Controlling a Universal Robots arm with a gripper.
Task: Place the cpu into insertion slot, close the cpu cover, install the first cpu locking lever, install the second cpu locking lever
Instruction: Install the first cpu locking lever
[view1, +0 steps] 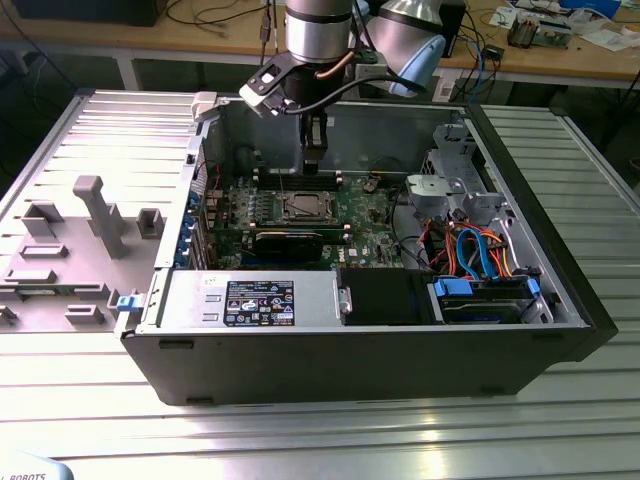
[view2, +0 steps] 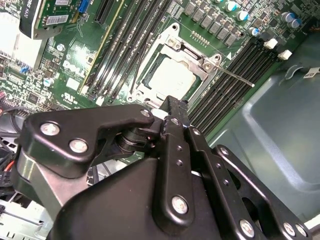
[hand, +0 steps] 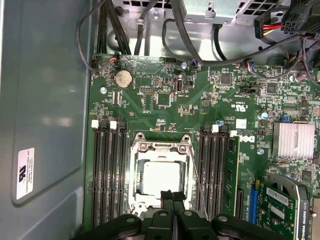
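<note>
Ribbed metal table carries the open computer case. We judge the early steps done: the cpu sits in the insertion slot, with the cpu cover flat over it. One thin locking lever angles away beside the slot, seemingly unlatched. Our gripper hangs over the slot's edge, jaws pressed together, empty.

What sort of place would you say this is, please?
Probably a robotics lab or workshop: an open computer case sits on a ribbed metal table, a robot arm reaches into it, and wooden benches behind carry loose cables.
</note>
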